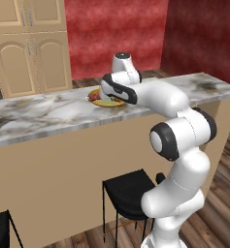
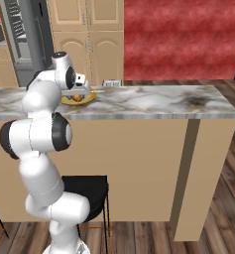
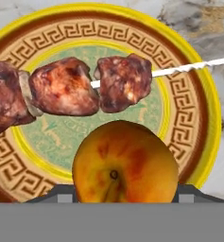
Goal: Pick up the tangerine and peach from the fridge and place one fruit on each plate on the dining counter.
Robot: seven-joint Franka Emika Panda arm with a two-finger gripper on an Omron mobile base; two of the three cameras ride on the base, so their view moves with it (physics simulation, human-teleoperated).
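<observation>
Over the yellow-green plate (image 3: 189, 80), the fingers (image 3: 124, 198) pinch the peach (image 3: 125, 163) beside skewered meat (image 3: 66, 87).

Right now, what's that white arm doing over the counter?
The white arm reaches over the dining counter, its gripper just above a yellow-rimmed plate that already carries a meat skewer. A peach sits between the fingers, over the plate. Whether the gripper grips it or has let go cannot be told.
</observation>
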